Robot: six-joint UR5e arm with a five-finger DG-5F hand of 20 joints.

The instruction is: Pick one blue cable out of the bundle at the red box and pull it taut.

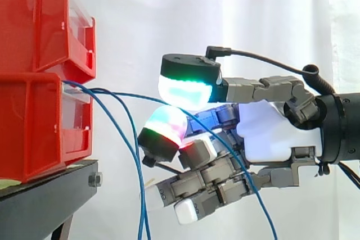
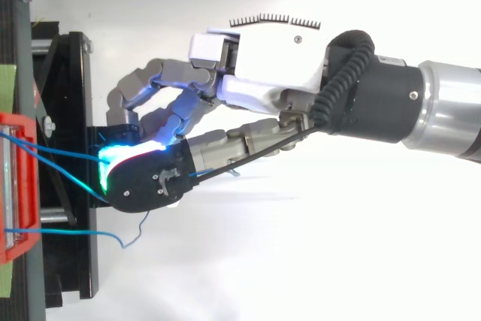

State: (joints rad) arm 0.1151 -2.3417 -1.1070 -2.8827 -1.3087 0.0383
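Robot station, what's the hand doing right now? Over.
Hand shut on one blue cable, pinched between pads. Cable near straight to red bin. Other blue cables hang slack alongside.

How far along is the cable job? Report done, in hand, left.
Done: one blue cable is singled out from the bundle at the red box. In hand: the hand appears to pinch it between its pads. Left: pull back; the cable bows slightly.

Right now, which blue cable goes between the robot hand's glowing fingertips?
The blue cable that runs nearly level from the lower red bin and passes between the glowing pads of the hand. The other blue cables droop down before reaching it.
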